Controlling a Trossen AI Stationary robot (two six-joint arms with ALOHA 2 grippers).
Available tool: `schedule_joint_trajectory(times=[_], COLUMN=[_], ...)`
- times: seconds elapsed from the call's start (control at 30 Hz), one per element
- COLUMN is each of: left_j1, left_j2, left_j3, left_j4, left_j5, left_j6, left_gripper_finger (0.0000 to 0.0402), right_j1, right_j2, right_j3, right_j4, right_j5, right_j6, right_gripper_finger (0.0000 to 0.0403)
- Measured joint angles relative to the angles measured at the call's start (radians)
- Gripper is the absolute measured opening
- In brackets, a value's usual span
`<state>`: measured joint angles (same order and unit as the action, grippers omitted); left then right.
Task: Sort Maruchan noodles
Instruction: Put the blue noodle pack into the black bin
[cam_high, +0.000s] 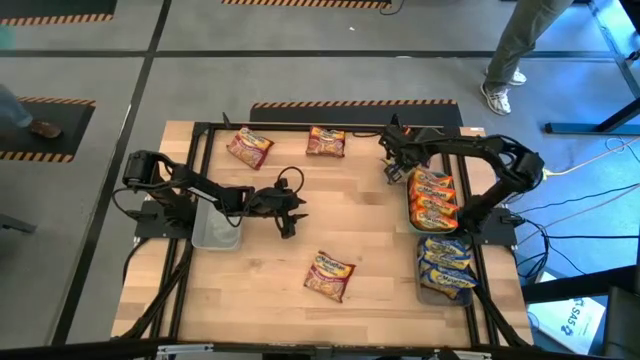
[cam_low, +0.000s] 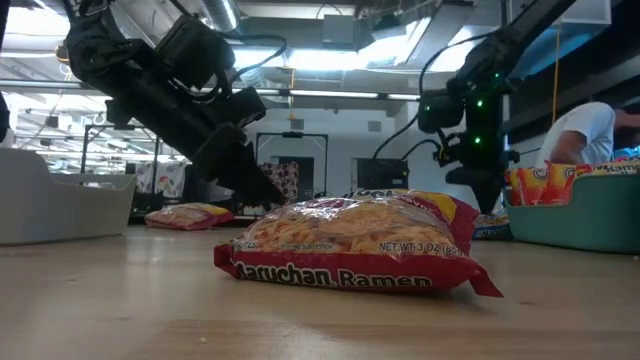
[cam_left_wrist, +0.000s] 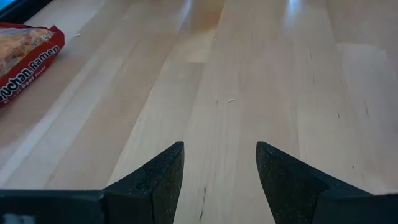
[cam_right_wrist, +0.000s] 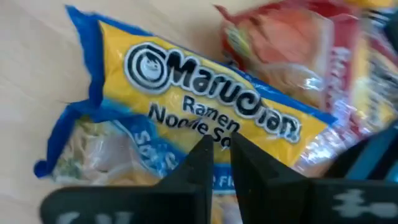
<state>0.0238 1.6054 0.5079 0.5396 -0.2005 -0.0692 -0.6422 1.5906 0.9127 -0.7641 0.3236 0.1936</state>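
Note:
Three maroon-and-yellow noodle packets lie flat on the table: two at the far edge (cam_high: 250, 147) (cam_high: 325, 142) and one near the front (cam_high: 330, 275) (cam_low: 360, 245). Orange-red packets fill the teal tray (cam_high: 432, 200); blue-and-yellow packets (cam_high: 445, 262) fill the tray in front of it. My left gripper (cam_high: 288, 208) (cam_left_wrist: 220, 163) hangs open over bare wood mid-table. My right gripper (cam_high: 395, 168) (cam_right_wrist: 221, 149) points down beside the teal tray's far left corner, closed on a blue-and-yellow packet (cam_right_wrist: 186, 106). Another maroon-and-yellow packet (cam_right_wrist: 292, 37) lies just beyond it. My right gripper comes from above, pointing down, onto the blue-and-yellow packet's printed face (cam_right_wrist: 186, 127). Its two fingers stand almost together with a thin pinch of wrapper between them. The far end of the packet (cam_right_wrist: 81, 50) is over the wood; whether the packet is lifted I cannot tell.
A grey tray (cam_high: 215, 232) (cam_low: 60, 205) sits under my left arm at the table's left. The teal tray (cam_low: 585, 215) stands at the right. Bare wood stretches between the arms. A person's legs (cam_high: 520, 45) stand beyond the far edge; another person (cam_low: 585, 135) sits behind.

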Motion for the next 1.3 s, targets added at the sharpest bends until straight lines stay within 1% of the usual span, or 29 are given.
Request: schedule_joint_trajectory(times=[0.1, 0.23, 0.33, 0.43, 0.6, 0.8, 0.97, 1.07, 1.2, 1.3], left_j1=[0.0, 0.0, 0.0, 0.0, 0.0, 0.0, 0.0, 0.0, 0.0, 0.0], left_j2=[0.0, 0.0, 0.0, 0.0, 0.0, 0.0, 0.0, 0.0, 0.001, 0.001], left_j3=[0.0, 0.0, 0.0, 0.0, 0.0, 0.0, 0.0, 0.0, 0.0, 0.0], left_j4=[0.006, 0.018, 0.022, 0.024, 0.035, 0.06, 0.064, 0.07, 0.111, 0.145], left_j5=[0.0, 0.0, 0.0, 0.0, 0.0, 0.0, 0.0, 0.0, 0.0, 0.0], left_j6=[0.0, 0.001, 0.001, 0.001, 0.001, 0.002, 0.002, 0.001, 0.001, 0.002], left_gripper_finger=[0.0195, 0.0195, 0.0195, 0.0195, 0.0195, 0.0195, 0.0195, 0.0195, 0.0195, 0.0195], right_j1=[0.007, 0.043, 0.087, 0.14, 0.23, 0.332, 0.398, 0.439, 0.481, 0.49], right_j2=[0.034, 0.065, 0.073, 0.074, 0.076, 0.099, 0.162, 0.177, 0.136, 0.059], right_j3=[0.001, 0.004, 0.004, 0.003, 0.001, -0.001, 0.005, 0.004, -0.003, -0.001], right_j4=[0.06, 0.134, 0.184, 0.239, 0.331, 0.459, 0.586, 0.65, 0.66, 0.654], right_j5=[-0.055, -0.063, -0.068, -0.099, -0.186, -0.229, -0.222, -0.218, -0.182, -0.176], right_j6=[-0.03, -0.037, -0.037, -0.012, 0.017, 0.053, 0.088, 0.086, 0.087, 0.087], right_gripper_finger=[0.0028, 0.0026, 0.0026, 0.0026, 0.0026, 0.0026, 0.0026, 0.0026, 0.0026, 0.0026])
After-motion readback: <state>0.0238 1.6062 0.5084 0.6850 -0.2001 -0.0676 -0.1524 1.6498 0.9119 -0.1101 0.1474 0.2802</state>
